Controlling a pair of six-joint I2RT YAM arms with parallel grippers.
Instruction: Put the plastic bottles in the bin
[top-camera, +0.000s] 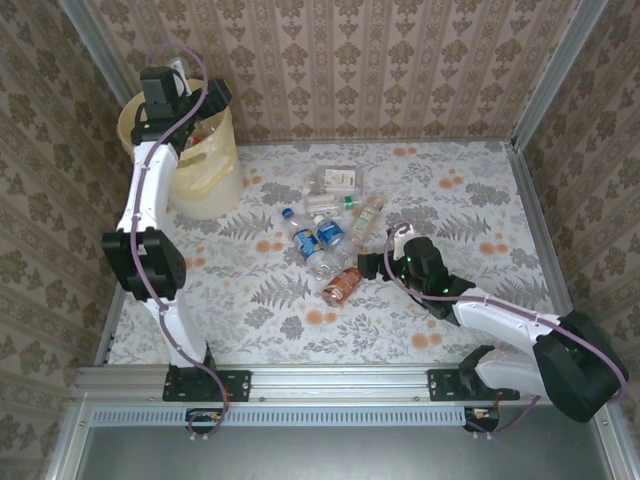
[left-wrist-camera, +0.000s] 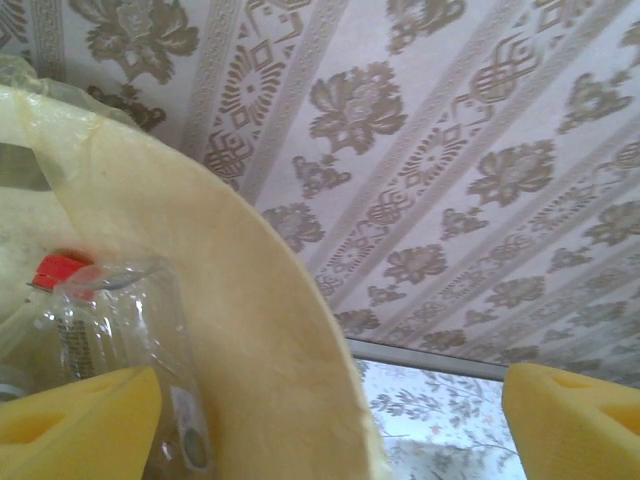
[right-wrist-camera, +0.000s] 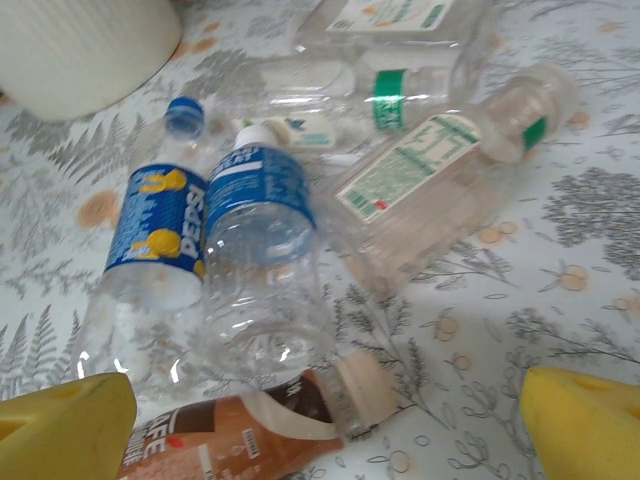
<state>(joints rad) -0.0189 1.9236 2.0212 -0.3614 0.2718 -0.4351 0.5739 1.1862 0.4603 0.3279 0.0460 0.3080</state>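
A: Pale yellow plastic, largest item on the fern-print table?
B: Bin, upright at the far left corner, close to the papered walls.
A: Directly above it?
B: Left gripper, held over the rim. Yellow pads spread wide, nothing clamped between them. Inside the bin, just beside one pad: red-capped bottle, clear, lying against the inner wall.
A: Second tool?
B: Right gripper, low over the middle of the table, facing the pile. Jaws likewise wide apart, closed on nothing.
A: Remaining plastic bottles?
B: Heaped mid-table, well apart from the bin, all lying on their sides.
A: Individual items, in order?
B: Squarish bottle, green-and-white label, on the right of the heap. White-capped bottle, blue label, at the centre, touching the Pepsi bottle on its left. Brown-label bottle, nearest the right gripper, just beside one pad. Green-banded bottle, clear, behind the others. Last, a flat clear bottle at the far edge of the heap, only partly in frame.
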